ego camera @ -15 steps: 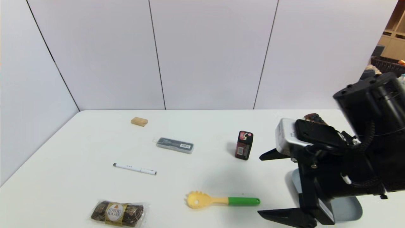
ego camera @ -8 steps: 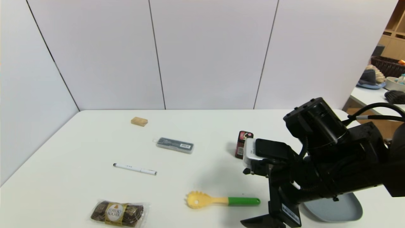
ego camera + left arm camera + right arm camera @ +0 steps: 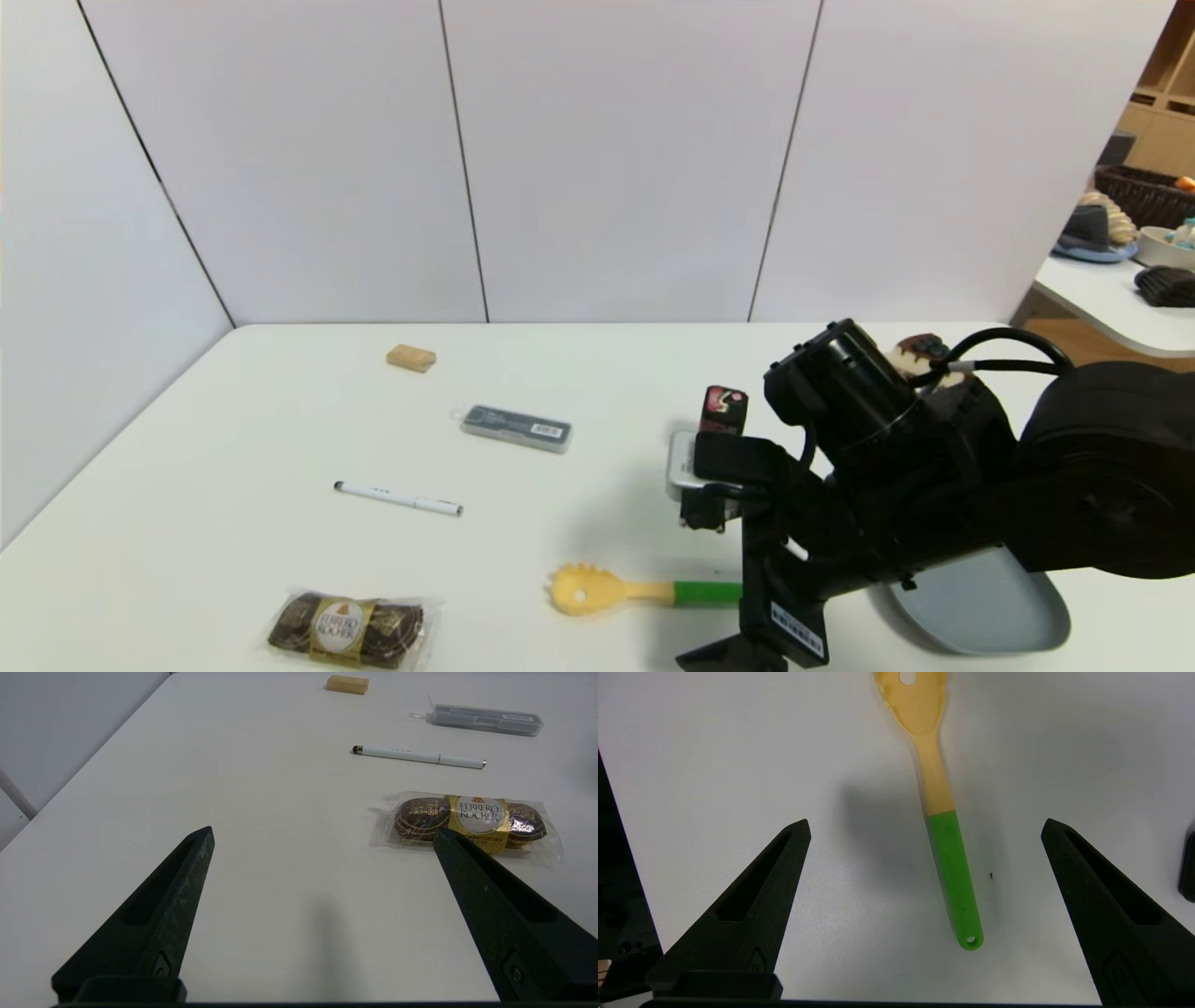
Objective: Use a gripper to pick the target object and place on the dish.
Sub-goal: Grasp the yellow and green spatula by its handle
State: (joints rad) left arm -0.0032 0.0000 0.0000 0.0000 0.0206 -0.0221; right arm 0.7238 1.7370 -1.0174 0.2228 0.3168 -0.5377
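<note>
Spaghetti server (image 3: 644, 591) lies flat on the desk (image 3: 280, 420) left of the dish (image 3: 990, 611), toothed head leftmost, green handle running rightward between the nearer right gripper (image 3: 924, 828)'s wide-open, empty fingers (image 3: 752, 905), above it.

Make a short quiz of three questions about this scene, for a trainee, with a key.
1. True or false: the right gripper already holds the server.
2. Which part of the server lies between the right gripper's open fingers in the right wrist view: A) toothed head, B) green handle?
3. What lies nearest the parked left gripper in its wrist view?

Key:
1. False; the fingers are open and apart from it.
2. B.
3. The chocolates.
</note>
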